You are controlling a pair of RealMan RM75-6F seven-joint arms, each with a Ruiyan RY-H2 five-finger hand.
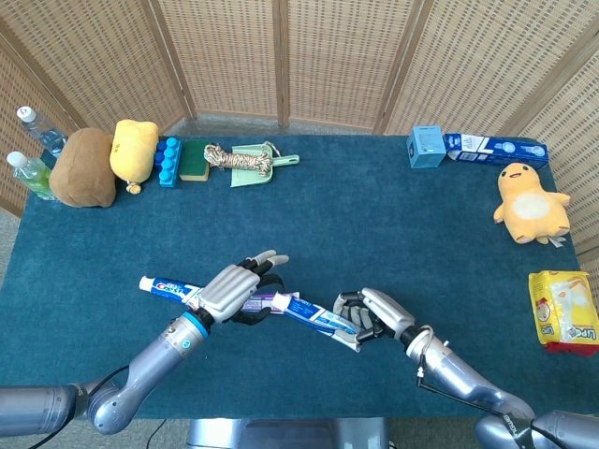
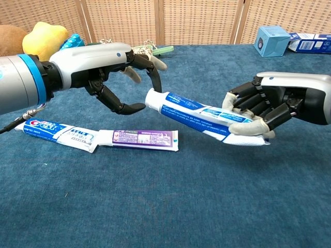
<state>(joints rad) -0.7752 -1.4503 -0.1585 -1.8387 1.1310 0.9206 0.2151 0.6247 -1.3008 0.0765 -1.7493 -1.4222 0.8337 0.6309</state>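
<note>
mid-handover, as i judge it: my right hand point(image 2: 258, 111) grips the crimped end of a blue-white toothpaste tube point(image 2: 194, 114), aloft near the table's point(image 2: 217, 206) front edge. my left hand point(image 2: 111, 72) is spread, fingertips at its cap. next: close on the cap end. actual contact hard to tell.

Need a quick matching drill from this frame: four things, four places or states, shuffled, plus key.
Things:
1. blue-white tube
2. purple tube
3. yellow plush
4. blue box

Places or states:
A. lying flat on the table, under the left hand
B. far right corner, next to the long carton
C. held off the table in the right hand
D. right side of the table, face up, in front of the long carton

Pairs: 1-C, 2-A, 3-D, 4-B
</note>
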